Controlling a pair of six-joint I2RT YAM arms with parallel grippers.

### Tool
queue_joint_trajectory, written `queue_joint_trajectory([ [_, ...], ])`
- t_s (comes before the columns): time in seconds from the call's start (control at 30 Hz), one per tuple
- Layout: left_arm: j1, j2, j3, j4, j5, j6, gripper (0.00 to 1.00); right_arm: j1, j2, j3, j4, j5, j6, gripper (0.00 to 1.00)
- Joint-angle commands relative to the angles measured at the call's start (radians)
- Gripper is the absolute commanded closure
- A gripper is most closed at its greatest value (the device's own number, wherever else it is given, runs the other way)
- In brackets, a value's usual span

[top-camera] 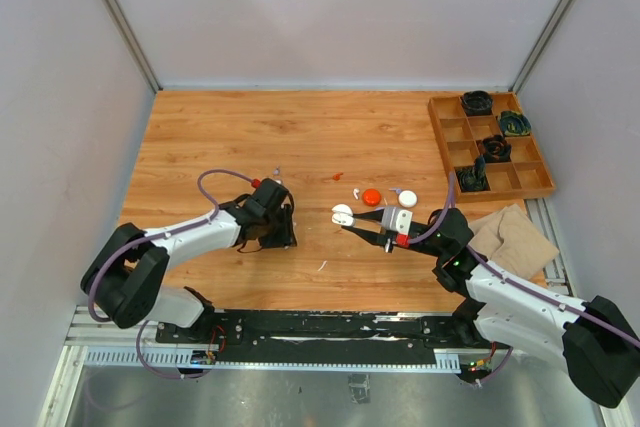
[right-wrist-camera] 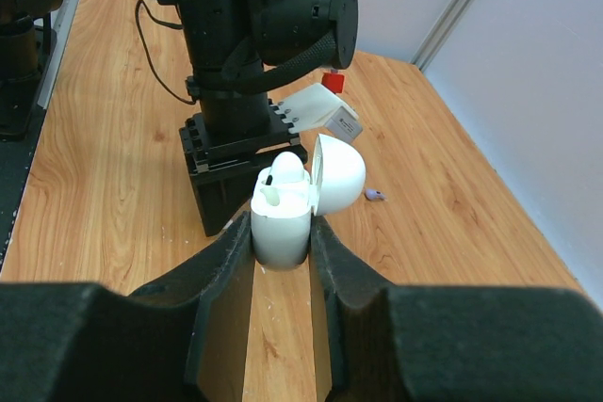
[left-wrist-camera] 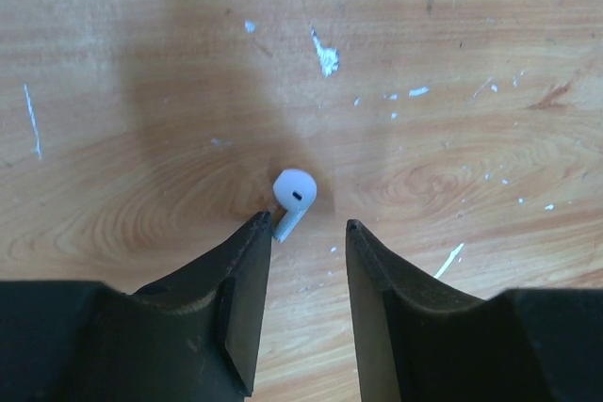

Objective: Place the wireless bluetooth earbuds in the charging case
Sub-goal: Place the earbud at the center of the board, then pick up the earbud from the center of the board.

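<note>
A white earbud (left-wrist-camera: 294, 192) lies on the wood just past the tips of my left gripper (left-wrist-camera: 306, 225), its stem end right by the left fingertip. The jaws stand apart and hold nothing. In the top view this gripper (top-camera: 283, 230) points down at the table left of centre and hides that earbud. My right gripper (right-wrist-camera: 281, 233) is shut on the white charging case (right-wrist-camera: 281, 223), held upright above the table with its lid (right-wrist-camera: 339, 173) flipped open. One white earbud (right-wrist-camera: 288, 169) sits in the case. A pale purple earbud (right-wrist-camera: 374, 196) lies on the table beyond it.
A red puck (top-camera: 371, 196) and a white puck (top-camera: 407, 197) lie near the held case (top-camera: 342, 214). A small orange-red bit (top-camera: 338, 177) lies further back. A wooden compartment tray (top-camera: 436, 132) with dark items stands at the back right, and a beige cloth (top-camera: 512, 232) lies in front of it.
</note>
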Motion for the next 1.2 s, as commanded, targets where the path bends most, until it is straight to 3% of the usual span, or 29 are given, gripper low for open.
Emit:
queue_joint_trajectory([
  [0.0,-0.016,-0.054,-0.013,-0.071,-0.025,-0.028,0.57,0.016,-0.015,0.017,0.023,-0.001,-0.011,0.99],
  [0.23,-0.023,-0.041,0.09,-0.18,-0.133,0.022,0.56,0.016,-0.02,0.017,0.018,0.001,-0.013,0.99],
  [0.53,-0.085,0.112,0.247,-0.291,-0.206,0.093,0.58,0.016,-0.037,0.02,-0.014,0.017,-0.027,0.99],
  [1.17,-0.116,0.295,0.36,-0.351,-0.21,0.15,0.63,0.015,-0.046,0.017,-0.029,0.03,-0.037,0.99],
])
